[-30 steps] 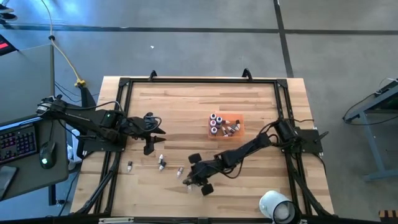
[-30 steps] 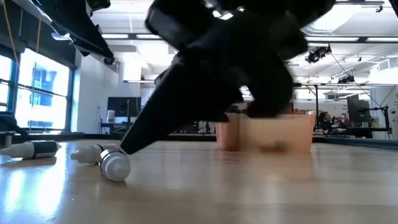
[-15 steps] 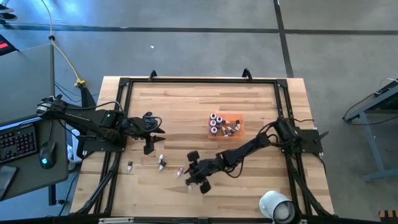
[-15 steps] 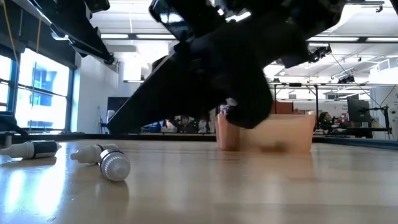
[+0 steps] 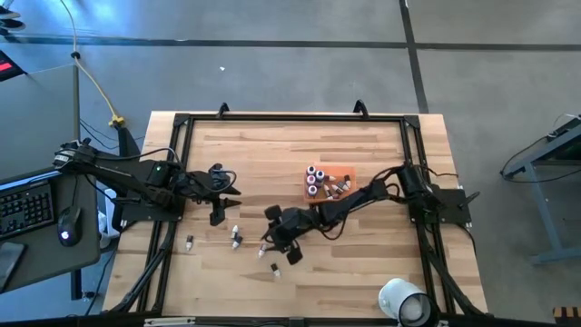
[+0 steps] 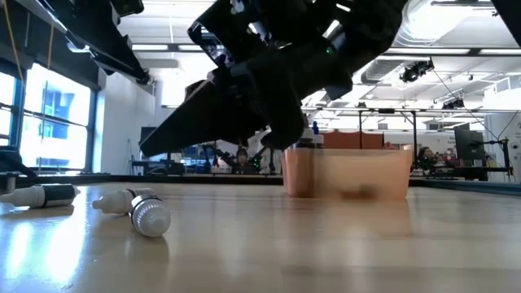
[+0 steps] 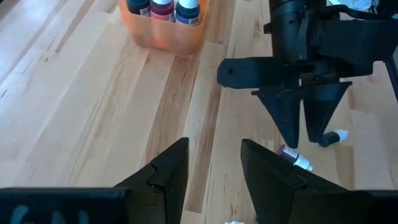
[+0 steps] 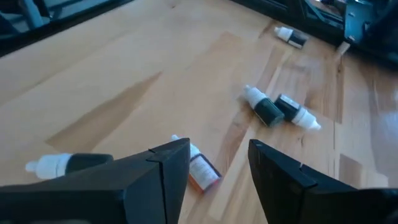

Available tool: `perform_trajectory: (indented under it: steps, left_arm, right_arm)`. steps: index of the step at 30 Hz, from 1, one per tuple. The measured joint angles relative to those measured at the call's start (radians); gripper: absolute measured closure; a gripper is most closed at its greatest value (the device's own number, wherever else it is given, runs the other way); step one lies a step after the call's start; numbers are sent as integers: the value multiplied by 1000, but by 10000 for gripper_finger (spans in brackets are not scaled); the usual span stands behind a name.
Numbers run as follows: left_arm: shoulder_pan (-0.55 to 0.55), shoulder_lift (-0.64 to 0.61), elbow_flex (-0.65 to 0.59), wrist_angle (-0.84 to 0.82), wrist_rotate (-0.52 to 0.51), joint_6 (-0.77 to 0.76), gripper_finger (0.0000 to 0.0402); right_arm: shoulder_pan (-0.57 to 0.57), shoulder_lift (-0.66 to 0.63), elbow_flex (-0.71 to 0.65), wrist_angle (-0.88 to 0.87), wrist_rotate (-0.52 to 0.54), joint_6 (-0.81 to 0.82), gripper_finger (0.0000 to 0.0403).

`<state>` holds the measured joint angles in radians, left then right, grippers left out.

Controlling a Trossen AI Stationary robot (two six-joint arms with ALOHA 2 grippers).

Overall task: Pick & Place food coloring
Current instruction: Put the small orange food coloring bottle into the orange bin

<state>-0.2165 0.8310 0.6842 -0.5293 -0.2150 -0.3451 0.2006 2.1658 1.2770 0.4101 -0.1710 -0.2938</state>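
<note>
Since a second ago my right gripper (image 5: 275, 238) has moved away from the tabletop's front edge, toward the middle. Its fingers are spread and hold nothing, hanging above a lying reddish bottle (image 8: 200, 168), I think to line up a pick. Other food coloring bottles (image 5: 235, 238) lie loose nearer the front-left corner; several already stand in the orange tray (image 5: 349, 186). My left gripper (image 5: 219, 213) waits spread near the left edge.
</note>
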Motion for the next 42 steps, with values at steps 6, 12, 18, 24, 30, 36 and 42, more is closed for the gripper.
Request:
perform_trajectory:
  steps: [6,12,18,24,30,36,42]
  left_arm:
    - [0,0,0,-1,1,0,257]
    - [0,0,0,-3,-2,0,257]
    - [0,0,0,-4,-2,0,257]
    - [0,0,0,-4,-2,0,257]
    - [0,0,0,-5,-2,0,257]
    - [0,-3,1,-22,-3,1,257]
    - [0,-3,1,-42,21,6,257]
  right_arm:
    - [-4,0,0,14,-38,-23,258]
    - [-8,0,0,46,-34,-25,265]
    - [-7,0,-1,71,-39,-22,265]
    - [-3,0,48,89,-38,-22,265]
    - [-4,6,130,-32,-38,3,265]
    - [10,75,181,-63,-38,2,265]
    - [2,70,199,-108,-52,39,265]
